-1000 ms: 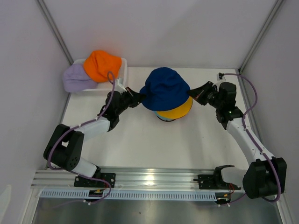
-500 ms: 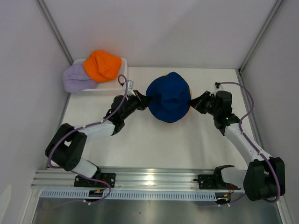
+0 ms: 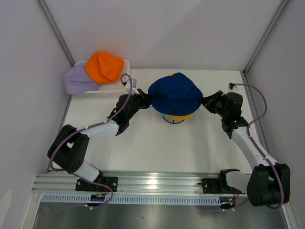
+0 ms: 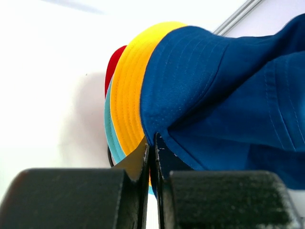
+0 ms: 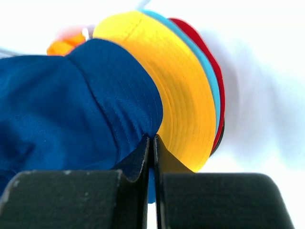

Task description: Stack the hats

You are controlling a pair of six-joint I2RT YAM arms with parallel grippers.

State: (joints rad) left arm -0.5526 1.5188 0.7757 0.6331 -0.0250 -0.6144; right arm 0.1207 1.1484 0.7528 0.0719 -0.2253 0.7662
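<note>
The navy hat (image 3: 175, 93) sits in the middle of the table (image 3: 143, 143), on top of a pile made of the yellow hat (image 5: 181, 86), the teal hat (image 5: 213, 81) and the red hat (image 5: 202, 40). The left gripper (image 3: 146, 99) has its fingers pressed almost together on the left edge of the navy hat's brim, and the right gripper (image 3: 204, 101) pinches the right edge in the same way. The orange hat (image 3: 104, 67) and the lavender hat (image 3: 76, 81) lie touching each other on the white basket (image 3: 126, 71) at the far left corner, well apart from the pile.

The navy blue hat (image 3: 174, 93), yellow hat (image 4: 128, 86), teal hat (image 4: 110, 136), red hat (image 4: 113, 67), orange hat (image 3: 105, 67) and lavender hat (image 3: 76, 80) are plain.
</note>
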